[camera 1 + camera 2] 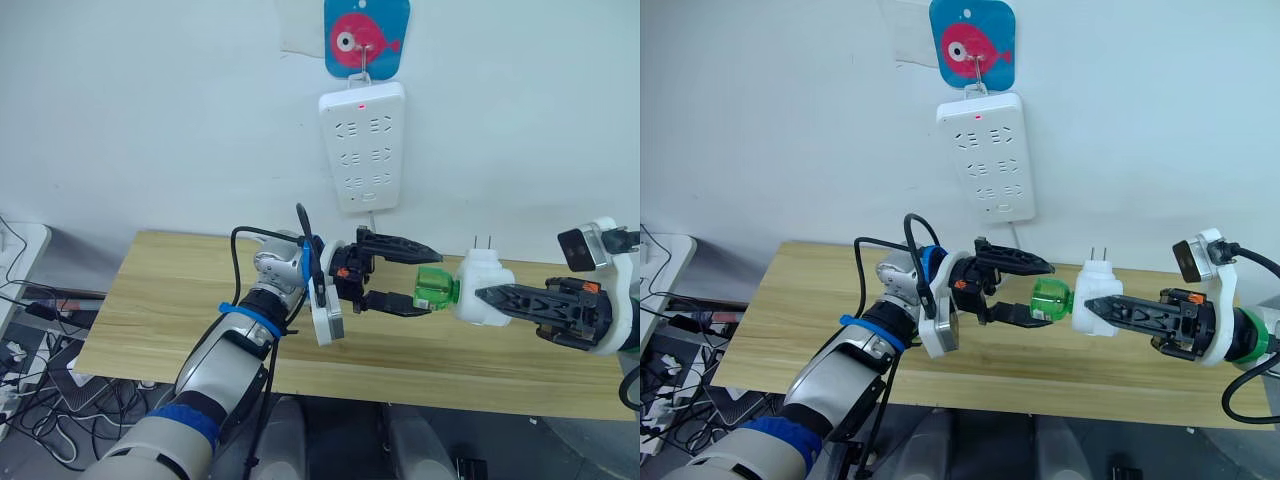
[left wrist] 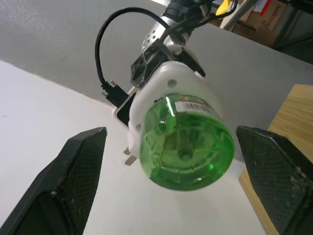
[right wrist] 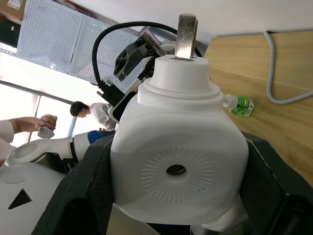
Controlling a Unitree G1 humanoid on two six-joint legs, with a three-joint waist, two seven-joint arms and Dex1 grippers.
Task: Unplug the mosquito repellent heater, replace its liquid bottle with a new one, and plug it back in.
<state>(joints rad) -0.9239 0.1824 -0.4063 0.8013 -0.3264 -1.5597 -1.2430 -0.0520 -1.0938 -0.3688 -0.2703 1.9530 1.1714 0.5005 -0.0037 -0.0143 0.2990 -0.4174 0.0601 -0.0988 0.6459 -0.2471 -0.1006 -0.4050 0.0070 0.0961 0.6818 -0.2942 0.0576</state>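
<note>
The mosquito repellent heater (image 1: 485, 285) is a white rounded unit with two metal prongs (image 1: 482, 243) pointing up. It hangs above the wooden table (image 1: 160, 300), and my right gripper (image 1: 500, 298) is shut on it from the right. A green liquid bottle (image 1: 435, 288) sticks out of the heater toward the left. My left gripper (image 1: 415, 275) is open, one finger above the bottle and one below, neither touching it. The left wrist view shows the bottle's round base (image 2: 186, 147) between the spread fingers (image 2: 78, 166). In the right wrist view a second small green bottle (image 3: 240, 105) lies on the table.
A white multi-socket power strip (image 1: 362, 147) with a red light hangs on the wall above the table, under a blue card with a pink fish (image 1: 366, 38). Its grey cable (image 3: 274, 83) runs over the table. A person (image 3: 90, 111) stands far off in the background.
</note>
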